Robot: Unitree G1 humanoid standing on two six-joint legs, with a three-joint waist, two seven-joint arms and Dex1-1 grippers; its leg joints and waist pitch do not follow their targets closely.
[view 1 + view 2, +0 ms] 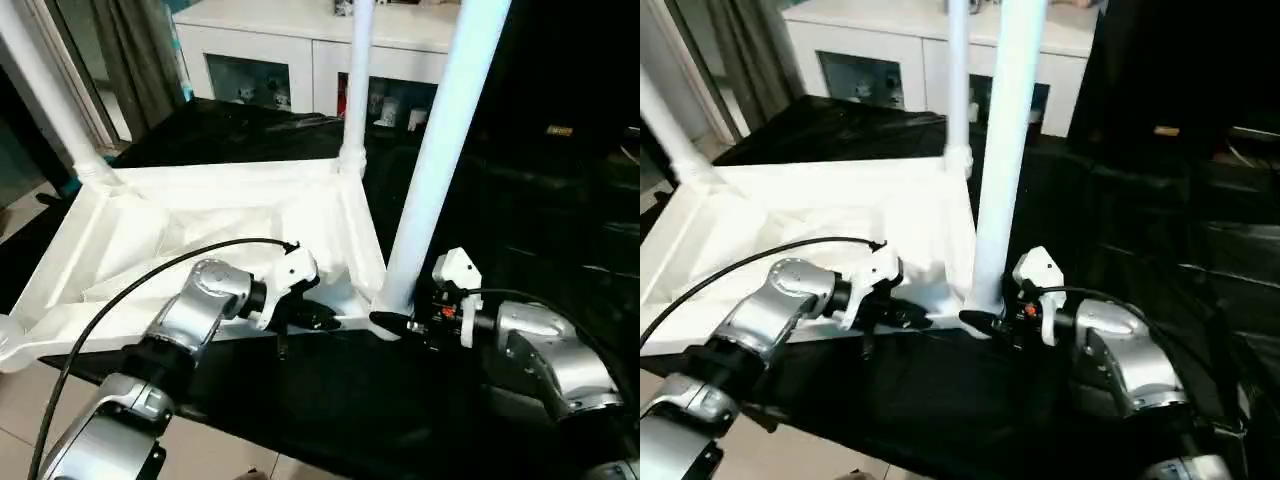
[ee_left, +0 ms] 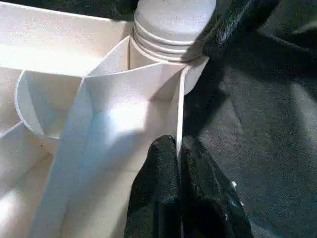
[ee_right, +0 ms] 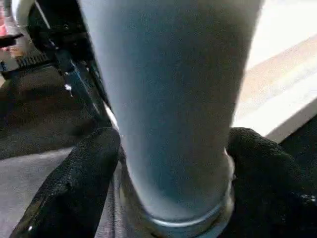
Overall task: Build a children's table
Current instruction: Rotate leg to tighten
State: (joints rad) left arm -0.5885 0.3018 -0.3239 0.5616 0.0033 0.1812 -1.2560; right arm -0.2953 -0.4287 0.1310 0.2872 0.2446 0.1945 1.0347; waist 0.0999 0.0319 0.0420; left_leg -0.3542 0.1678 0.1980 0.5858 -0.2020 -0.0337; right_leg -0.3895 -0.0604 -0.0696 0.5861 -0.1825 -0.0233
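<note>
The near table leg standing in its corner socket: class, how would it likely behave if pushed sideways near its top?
The leg is tall and narrow on a small base, so it would probably lever or tip. It looks like stiff, smooth plastic, so the fingers of the right gripper around it might slip.

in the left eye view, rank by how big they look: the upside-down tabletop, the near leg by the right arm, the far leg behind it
1. tabletop
2. near leg
3. far leg

The near leg partly looks thicker because it stands closer to the camera; both legs run out of frame.
</note>
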